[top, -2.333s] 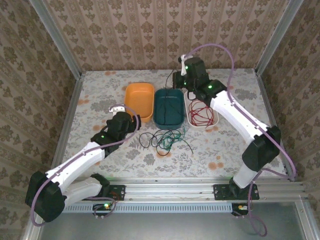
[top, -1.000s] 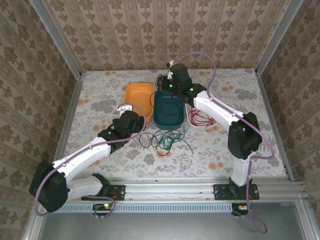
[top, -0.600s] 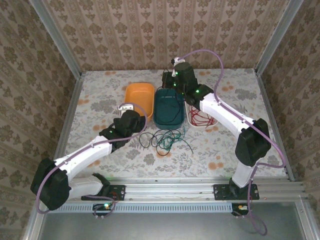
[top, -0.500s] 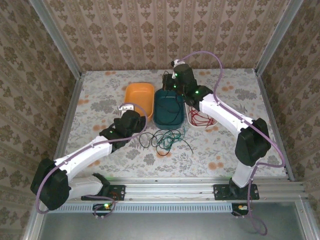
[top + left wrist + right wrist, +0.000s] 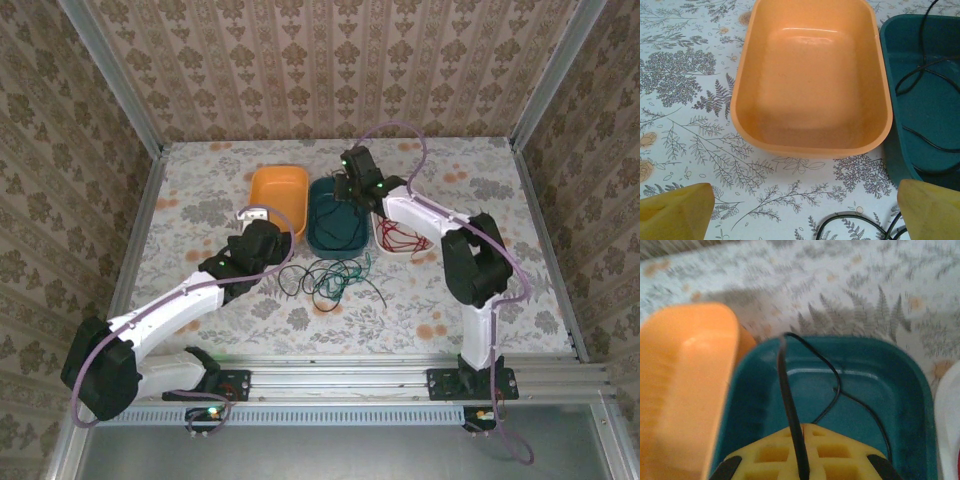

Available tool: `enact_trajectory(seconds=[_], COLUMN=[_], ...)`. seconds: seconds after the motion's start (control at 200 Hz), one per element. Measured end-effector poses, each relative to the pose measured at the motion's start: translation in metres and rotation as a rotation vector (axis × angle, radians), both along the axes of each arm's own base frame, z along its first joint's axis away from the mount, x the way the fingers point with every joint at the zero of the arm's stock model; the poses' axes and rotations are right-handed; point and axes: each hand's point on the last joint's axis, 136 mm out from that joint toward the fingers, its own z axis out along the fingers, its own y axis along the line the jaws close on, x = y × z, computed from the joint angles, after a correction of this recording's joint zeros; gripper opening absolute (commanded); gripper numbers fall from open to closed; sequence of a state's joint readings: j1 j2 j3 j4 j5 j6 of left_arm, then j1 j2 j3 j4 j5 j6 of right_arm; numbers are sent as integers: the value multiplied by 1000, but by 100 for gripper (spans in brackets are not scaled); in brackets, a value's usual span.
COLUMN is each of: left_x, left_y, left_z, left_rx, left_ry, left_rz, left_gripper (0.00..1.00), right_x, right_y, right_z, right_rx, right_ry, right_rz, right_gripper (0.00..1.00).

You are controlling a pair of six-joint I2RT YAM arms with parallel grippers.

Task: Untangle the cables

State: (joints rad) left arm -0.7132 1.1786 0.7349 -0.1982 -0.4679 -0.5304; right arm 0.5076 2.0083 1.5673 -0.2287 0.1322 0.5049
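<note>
1. The floral-clothed counter (image 5: 200,190) carries three trays side by side across its middle. Each has its long axis running away from the arm bases.
2. The orange tray (image 5: 280,200) on the left sits empty. The teal tray (image 5: 340,228) in the centre holds loose loops of black cable. The white tray (image 5: 398,254) on the right holds the red cable (image 5: 402,235).
3. The tangle (image 5: 330,278) of green and dark cables lies on the open counter, just on the near side of the teal tray and apart from its rim.
4. The left claw (image 5: 802,212) hovers at the near end of the orange tray, spread wide and gripping nothing. Its yellow fingertips (image 5: 675,210) sit at the two lower corners of the wrist view. The tangle lies to its right and a little nearer the bases, and one dark loop shows at the bottom edge of that view. This claw is the nearer of the two, and reaching the heap would likely mean a short move right and back toward the bases, not forward.
5. The right claw (image 5: 800,460) hangs over the far end of the teal tray, closed on the black cable (image 5: 791,405). The strand runs out past the pads and down into the tray. The teal tray lies between this claw and the tangle.
</note>
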Motion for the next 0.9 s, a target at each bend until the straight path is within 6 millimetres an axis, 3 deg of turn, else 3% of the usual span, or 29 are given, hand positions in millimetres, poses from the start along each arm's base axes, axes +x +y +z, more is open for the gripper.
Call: enact_trajectory(seconds=[0.165, 0.535, 0.75, 0.85, 0.895], left_x=[-1, -1, -2, -2, -2], left_y=[-1, -5, -5, -5, -5], left_z=[0, -1, -2, -2, -2], left_rx=[-2, -9, -9, -9, -9], left_ry=[2, 9, 12, 13, 14], left_rz=[-5, -26, -29, -29, -30], left_gripper=[95, 95, 95, 95, 95], right_x=[-10, -21, -39, -52, -59], right_y=[-5, -8, -2, -4, -6], right_z=[-35, -49, -60, -69, -72], right_rx=[-42, -80, -112, -131, -139], right_ry=[101, 182, 230, 261, 273], right_rz=[-13, -16, 11, 20, 24], right_gripper=[0, 2, 2, 9, 16])
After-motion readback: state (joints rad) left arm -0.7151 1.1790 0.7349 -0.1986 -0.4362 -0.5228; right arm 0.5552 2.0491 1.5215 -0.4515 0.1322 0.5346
